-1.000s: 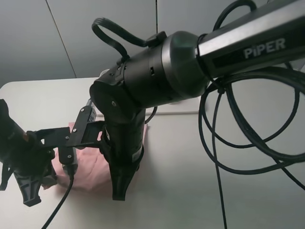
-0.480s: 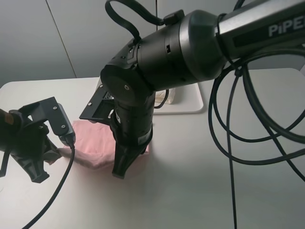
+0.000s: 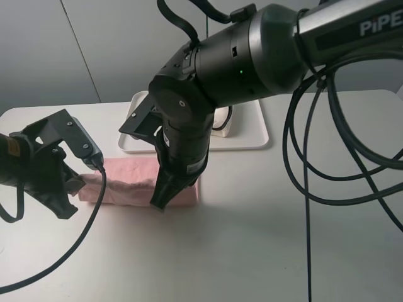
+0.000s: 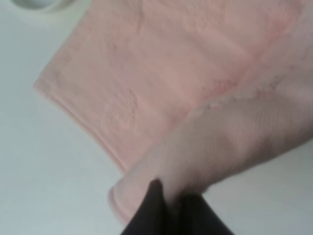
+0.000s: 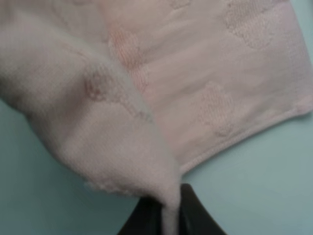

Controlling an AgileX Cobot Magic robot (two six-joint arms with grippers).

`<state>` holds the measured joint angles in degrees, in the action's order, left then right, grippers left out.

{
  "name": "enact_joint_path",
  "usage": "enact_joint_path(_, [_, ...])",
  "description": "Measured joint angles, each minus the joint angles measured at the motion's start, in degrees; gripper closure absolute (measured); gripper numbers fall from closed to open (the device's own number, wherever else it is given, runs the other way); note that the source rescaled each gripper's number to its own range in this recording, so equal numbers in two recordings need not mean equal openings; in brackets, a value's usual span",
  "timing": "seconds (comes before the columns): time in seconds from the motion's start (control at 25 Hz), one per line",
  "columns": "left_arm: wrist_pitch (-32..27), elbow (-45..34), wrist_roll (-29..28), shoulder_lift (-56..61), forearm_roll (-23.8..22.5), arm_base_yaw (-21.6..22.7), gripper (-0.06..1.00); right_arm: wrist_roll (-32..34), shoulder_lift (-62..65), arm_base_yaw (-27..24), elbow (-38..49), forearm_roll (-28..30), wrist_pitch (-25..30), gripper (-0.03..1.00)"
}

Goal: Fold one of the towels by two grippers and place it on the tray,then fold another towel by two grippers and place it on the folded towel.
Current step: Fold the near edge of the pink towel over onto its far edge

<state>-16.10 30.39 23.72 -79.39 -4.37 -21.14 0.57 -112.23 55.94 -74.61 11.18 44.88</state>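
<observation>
pinching the pink towel (image 3: 129, 187) at both ends. left gripper (image 4: 171, 205): fingers clamped together on a bunched fold at one end of the cloth. right gripper (image 5: 168, 211): fingers clamped together on a thin raised fold at the other end. towel lay as a long folded band on the white table (image 3: 252, 239), stretched between the two pairs of fingers (lower layer flat, upper layer drawn up into each pinch). white tray (image 3: 252, 139) sat beyond the right fingers, apart from the towel's far edge.
</observation>
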Motion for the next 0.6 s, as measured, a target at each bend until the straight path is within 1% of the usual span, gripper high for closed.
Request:
enact_joint_path(0.12, [2.68,0.0,-1.35,-1.56,0.0,0.72,0.94,1.28,0.0,-0.59,0.03,0.0,-1.32,0.96])
enact_joint_path(0.28, [5.0,0.0,-3.65,-3.71,0.0,4.15,0.94,3.95,0.0,-1.07,0.03,1.57,-3.82,0.96])
enact_joint_path(0.4, [6.22,0.0,-4.1,-4.1,0.11,6.66,0.94,6.65,-0.9,-1.53,0.03,2.37,-5.82,0.96])
enact_joint_path(0.6, [11.33,0.0,-4.72,-4.23,0.11,8.34,0.94,12.59,-1.89,-2.14,0.03,7.08,-8.09,0.96])
